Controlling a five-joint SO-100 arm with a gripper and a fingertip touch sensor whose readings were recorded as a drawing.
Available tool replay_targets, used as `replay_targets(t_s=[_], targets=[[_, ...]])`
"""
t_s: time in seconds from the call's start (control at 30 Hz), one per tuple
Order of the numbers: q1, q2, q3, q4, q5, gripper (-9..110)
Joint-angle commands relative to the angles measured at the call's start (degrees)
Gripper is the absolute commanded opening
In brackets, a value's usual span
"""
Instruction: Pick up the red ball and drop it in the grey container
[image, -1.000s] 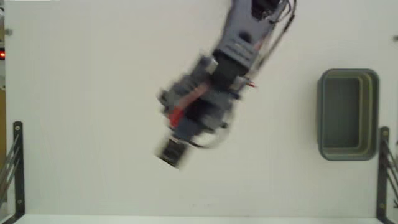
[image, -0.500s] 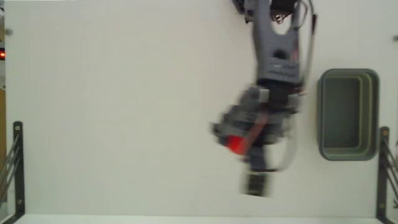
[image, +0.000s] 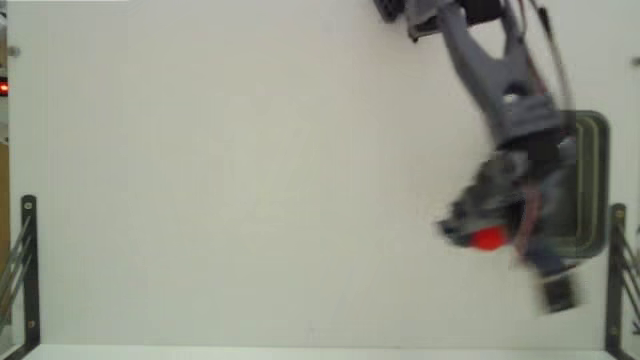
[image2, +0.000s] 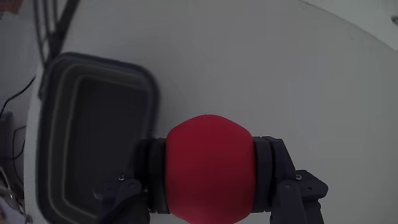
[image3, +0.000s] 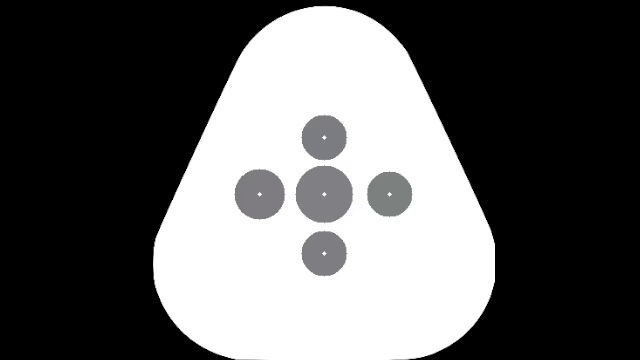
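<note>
Near the desk's right edge in the fixed view, my end effector (image2: 210, 177) is clamped on the red ball (image2: 209, 168) beside the grey container (image2: 93, 134), so I judge the carry nearly done, needing a shift over the hollow before release.

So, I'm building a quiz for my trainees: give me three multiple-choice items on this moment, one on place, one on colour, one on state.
1. Where is the small red round ball?
A. lying on the white table
B. between the gripper's fingers
C. inside the tub

2. What colour is the rectangular tub with rounded corners?
A. grey-green
B. yellow
C. blue

3. The gripper is:
A. open and empty
B. out of sight
C. shut on the ball

B: the wrist view shows it clamped. A: its rim is grey-green. C: both fingers press the ball.
</note>
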Motion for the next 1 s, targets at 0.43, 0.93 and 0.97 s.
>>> replay_targets(t_s=[0.43, 0.93, 0.97], targets=[[-15.7, 0.3, -2.7, -1.8, 0.3, 64], [-17.8, 0.1, -2.7, -1.9, 0.3, 64], [-17.8, 0.1, -2.7, -1.9, 0.3, 64]])
